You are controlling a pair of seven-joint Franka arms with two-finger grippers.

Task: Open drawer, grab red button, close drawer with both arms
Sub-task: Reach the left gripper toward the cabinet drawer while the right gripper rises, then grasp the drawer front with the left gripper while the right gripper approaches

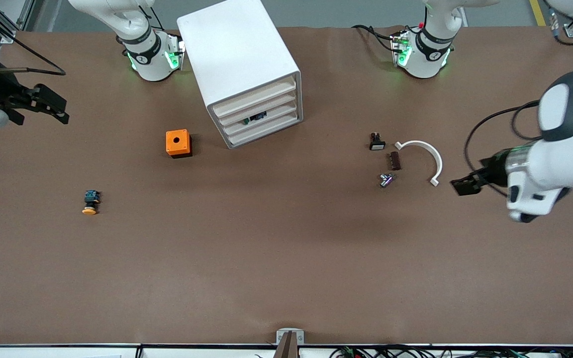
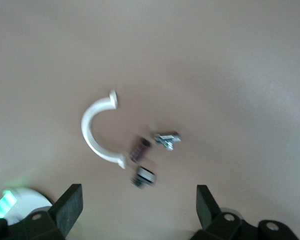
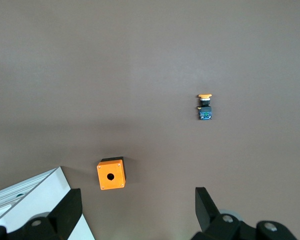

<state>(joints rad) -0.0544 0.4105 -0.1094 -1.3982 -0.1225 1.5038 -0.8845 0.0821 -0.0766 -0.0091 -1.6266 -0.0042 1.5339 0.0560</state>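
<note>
**Inspector:** Surface and room?

**Assistant:** 1 table under a matte brown covering. Grey floor shows past the arms' bases and cables run along the near edge.

**Inspector:** Fixtures?

**Assistant:** 1 white drawer cabinet between the 2 bases, all drawers pushed in. A small dark object with bluish bits shows at a middle drawer's front. It may be the button, but I cannot tell because no cap is visible.

**Inspector:** Loose items?

**Assistant:** An orange box beside the cabinet, and a yellow-capped button nearer the camera. Toward the left arm's end lie a white-faced button, a brown part, a metal part and a white curved clamp.

**Inspector:** Claws?

**Assistant:** The left gripper hangs beside the clamp, released and empty. The right gripper hangs over its own table end, likewise released.
</note>
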